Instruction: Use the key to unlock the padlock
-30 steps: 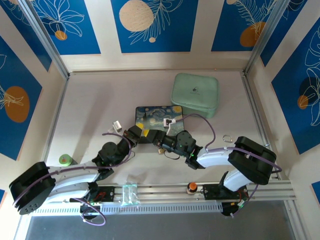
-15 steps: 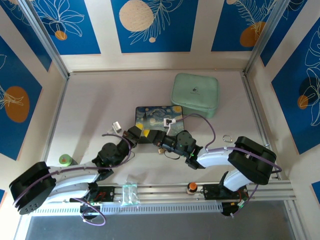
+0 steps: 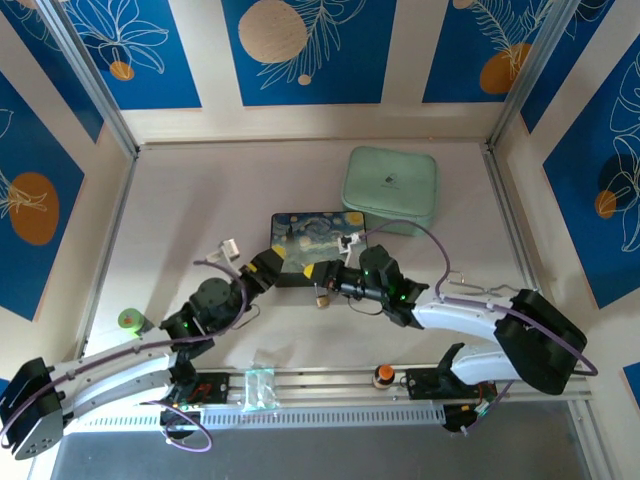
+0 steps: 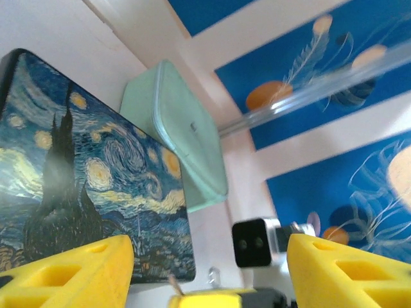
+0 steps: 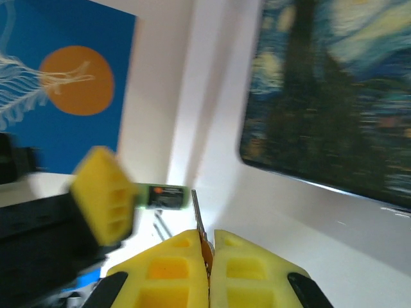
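The right gripper (image 5: pixel 209 242) is clamped on the key (image 5: pixel 195 206), blade poking out ahead, the left gripper (image 4: pixel 207 253) gapes empty opposite, and the padlock (image 3: pixel 322 298) sits unheld just beside the right fingertips, so next the left should probably seize it for insertion

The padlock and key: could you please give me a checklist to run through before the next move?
1. Key gripped: the right gripper is shut on the key, whose blade sticks out past the fingers. Ok.
2. Padlock found: the padlock sits on the table by the near edge of the starry box, beside the right gripper in the top view. Ok.
3. Padlock steadied: the left gripper is open, with nothing between its fingers. Not ok.
4. Key blade lined up with the padlock: too small and blurred to judge. Cannot tell.
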